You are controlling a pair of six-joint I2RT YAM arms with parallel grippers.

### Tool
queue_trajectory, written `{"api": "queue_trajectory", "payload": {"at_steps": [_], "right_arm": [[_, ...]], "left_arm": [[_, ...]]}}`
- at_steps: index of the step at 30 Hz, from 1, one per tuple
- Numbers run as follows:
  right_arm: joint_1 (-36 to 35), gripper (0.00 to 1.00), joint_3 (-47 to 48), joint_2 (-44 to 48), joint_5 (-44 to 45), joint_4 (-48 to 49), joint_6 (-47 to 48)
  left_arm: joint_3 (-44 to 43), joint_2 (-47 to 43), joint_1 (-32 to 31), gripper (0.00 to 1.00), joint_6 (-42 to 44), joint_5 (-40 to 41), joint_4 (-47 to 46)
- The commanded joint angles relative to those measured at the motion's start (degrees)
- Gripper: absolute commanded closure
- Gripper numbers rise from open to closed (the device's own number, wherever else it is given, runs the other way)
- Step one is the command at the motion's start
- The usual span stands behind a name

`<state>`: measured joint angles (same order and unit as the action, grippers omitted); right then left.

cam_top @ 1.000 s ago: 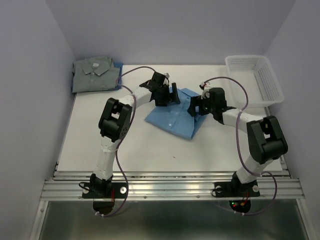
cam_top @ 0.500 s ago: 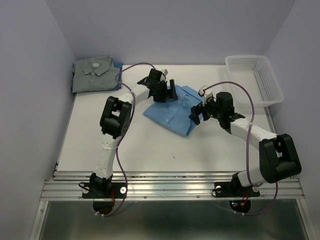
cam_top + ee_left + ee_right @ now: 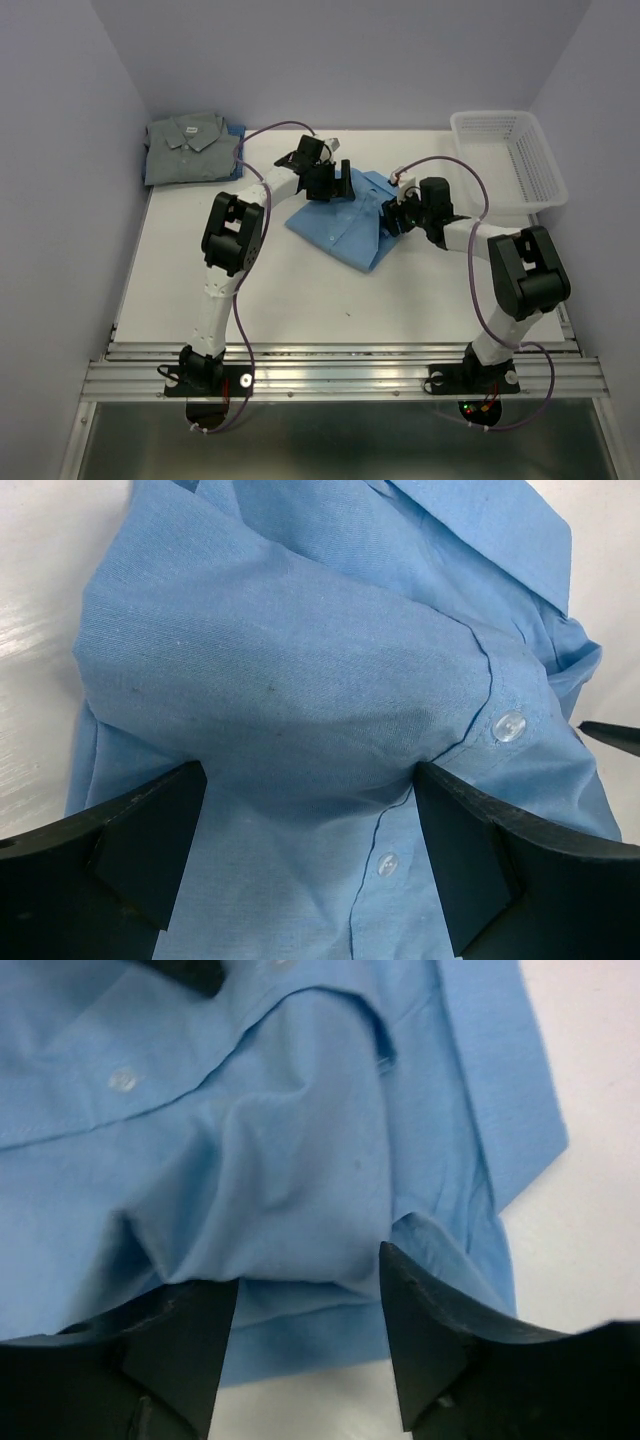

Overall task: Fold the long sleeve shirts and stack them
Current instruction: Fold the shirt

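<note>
Light blue shirt [image 3: 340, 228] lies part-folded at mid-worktop [image 3: 300, 290], with the grey-green shirt [image 3: 190, 148] folded at the far left corner and a white basket [image 3: 542, 172] at the far right. The left gripper [image 3: 335, 188] rests on its far edge, the right gripper [image 3: 392, 215] on its right edge.

Left wrist view — left gripper released, fingers [image 3: 150, 830] wide astride a raised fold near a white button [image 3: 509, 726].

Right wrist view — right gripper fingers [image 3: 420, 1330] apart around bunched cloth; whether they pinch it cannot be told.
</note>
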<state>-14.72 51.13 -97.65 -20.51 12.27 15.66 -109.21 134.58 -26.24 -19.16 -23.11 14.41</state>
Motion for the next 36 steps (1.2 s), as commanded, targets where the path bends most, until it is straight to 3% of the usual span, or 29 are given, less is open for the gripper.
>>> {"api": "queue_trajectory", "payload": {"at_steps": [1,4,7,11,16,19,23,24,29,31,36], "right_arm": [[0.9,0.47,2.6,-2.5,3.9,12.8,-4.5],[3.0,0.59,1.1,-3.2,2.9,19.6,-7.7],[4.9,0.78,1.1,-4.9,-3.3,22.1,-12.6],[6.6,0.93,2.4,-7.3,-6.5,22.6,-16.1],[9.7,0.96,3.9,-9.3,-10.3,21.1,-26.5],[10.2,0.86,2.9,-8.4,-11.1,19.7,-29.6],[10.2,0.61,2.0,-6.2,-5.0,12.9,-30.7],[10.2,0.43,3.8,-5.6,-1.3,9.8,-29.6],[10.2,0.00,7.0,5.8,-1.5,-9.3,-22.8],[10.2,0.00,7.3,10.0,-2.5,-16.7,-22.5],[8.0,0.00,8.0,15.0,-14.8,-15.4,-26.6]], "left_arm": [[-1.9,0.5,0.1,0.01,2.6,0.2,1.3],[-1.6,0.3,0.1,0.01,3.1,0.9,1.4],[-2.0,0.8,0.1,0.01,3.3,1.4,1.9],[-3.3,1.4,0.2,0.01,3.1,2.4,2.5],[-3.3,1.4,0.2,0.01,1.9,3.6,2.6],[-2.9,1.0,0.1,0.01,0.4,4.4,2.6],[-0.9,-1.2,0.1,0.01,-1.8,4.4,1.1],[-0.9,-2.4,0.0,0.01,-2.1,4.3,1.1],[-1.8,-7.5,-0.2,0.01,-3.3,5.1,1.2],[-2.1,-8.5,-0.1,0.01,-3.3,6.0,1.5],[-5.5,-7.7,-0.2,0.01,-2.7,6.2,2.6]]}}
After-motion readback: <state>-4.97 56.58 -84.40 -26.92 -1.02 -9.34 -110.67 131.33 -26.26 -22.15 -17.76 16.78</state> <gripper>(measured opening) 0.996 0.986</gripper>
